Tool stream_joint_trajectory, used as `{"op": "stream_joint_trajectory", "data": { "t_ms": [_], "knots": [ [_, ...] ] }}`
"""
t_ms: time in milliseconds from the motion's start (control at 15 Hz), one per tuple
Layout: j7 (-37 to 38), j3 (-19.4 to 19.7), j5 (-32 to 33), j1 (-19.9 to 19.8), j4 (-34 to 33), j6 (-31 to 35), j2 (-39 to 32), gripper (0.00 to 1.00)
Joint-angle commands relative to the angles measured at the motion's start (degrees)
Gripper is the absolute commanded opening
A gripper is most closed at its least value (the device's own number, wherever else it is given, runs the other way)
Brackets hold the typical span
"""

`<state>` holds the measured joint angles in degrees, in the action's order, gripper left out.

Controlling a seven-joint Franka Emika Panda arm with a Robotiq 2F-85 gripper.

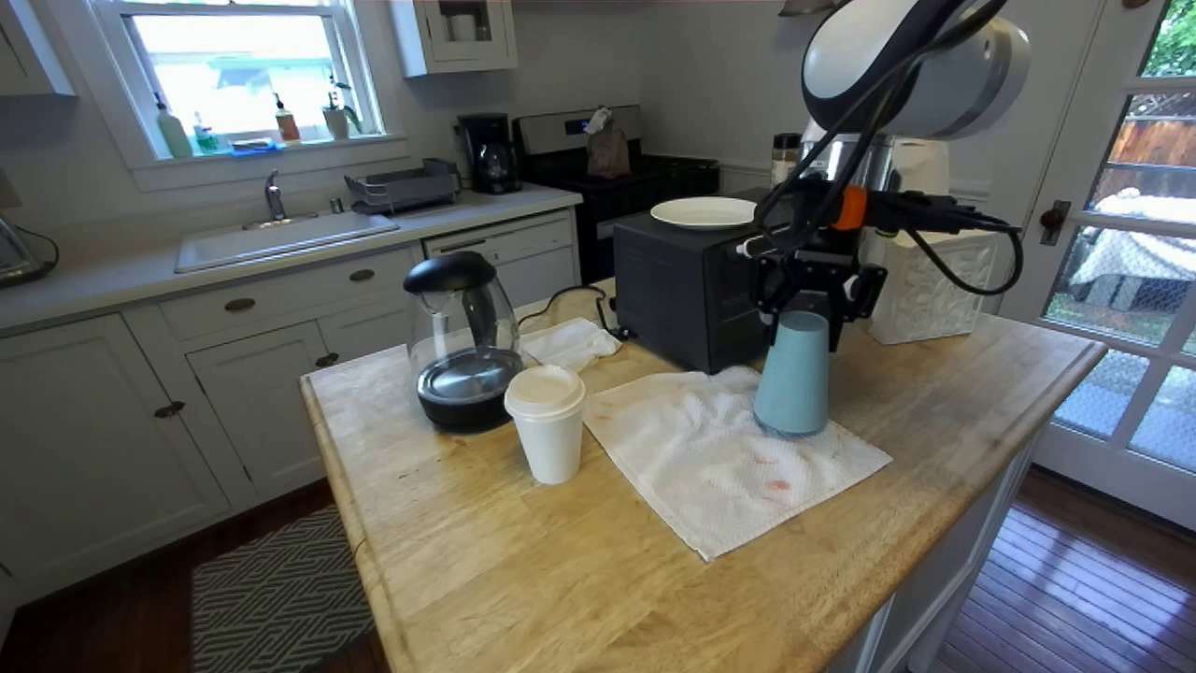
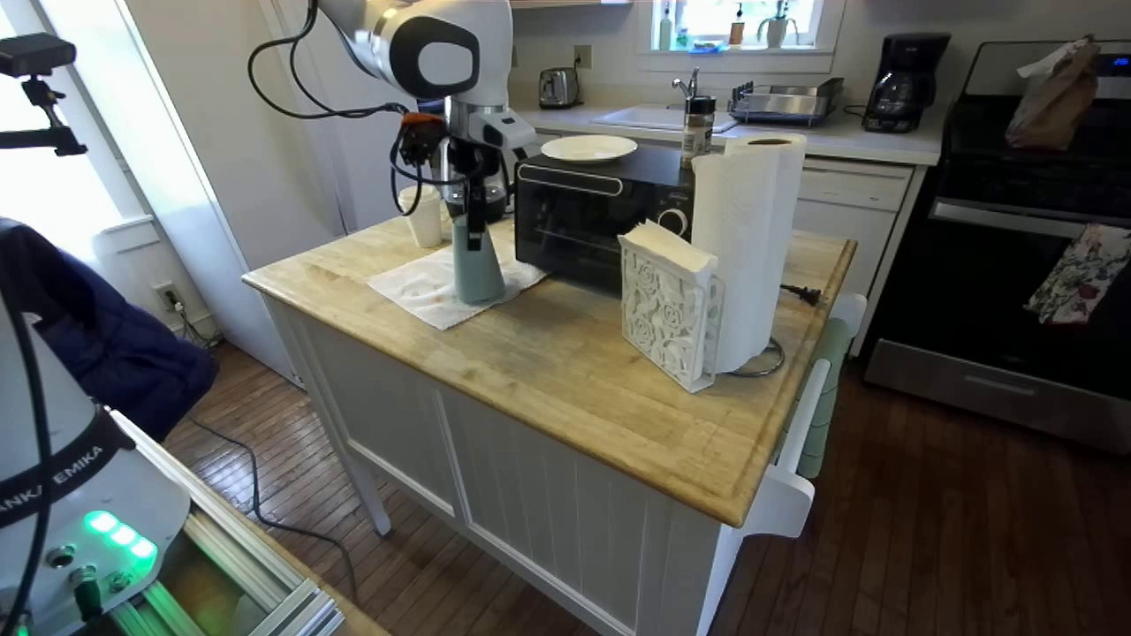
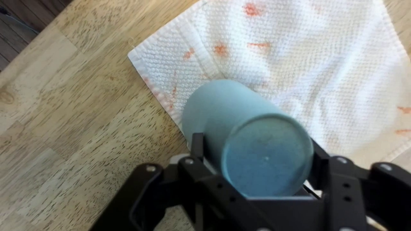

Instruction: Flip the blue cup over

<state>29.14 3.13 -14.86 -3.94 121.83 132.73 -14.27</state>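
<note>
Cup (image 1: 792,383), blue, base up on cloth (image 1: 673,467), tool (image 3: 257,147) around it, contact uncertain.

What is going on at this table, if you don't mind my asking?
A robot arm has its gripper around the upper part of the blue cup, which stands upside down, base up, on a white cloth. The wrist view shows the fingers on either side of the cup; how firmly they hold it, if at all, I cannot tell. The lidded white cup stands apart, near the glass kettle.
</note>
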Motion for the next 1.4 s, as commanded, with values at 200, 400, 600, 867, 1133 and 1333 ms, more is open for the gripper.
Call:
{"op": "stream_joint_trajectory", "data": {
  "t_ms": [200, 400, 600, 867, 1133, 1333],
  "knots": [
    [18.6, 3.3, 12.1, 5.3, 7.6, 10.8, 6.8, 0.46],
    [30.0, 4.6, 24.4, 6.9, 9.4, 13.3, 7.4, 0.46],
    [41.1, 5.3, 35.8, 8.1, 10.0, 13.2, 7.2, 0.46],
    [51.3, 4.6, 44.8, 8.7, 10.0, 12.6, 6.3, 0.46],
    [59.4, 4.2, 51.7, 9.7, 9.8, 12.1, 5.2, 0.46],
    [64.9, 3.6, 56.4, 10.4, 9.2, 11.6, 3.8, 0.46]
  ]
}}
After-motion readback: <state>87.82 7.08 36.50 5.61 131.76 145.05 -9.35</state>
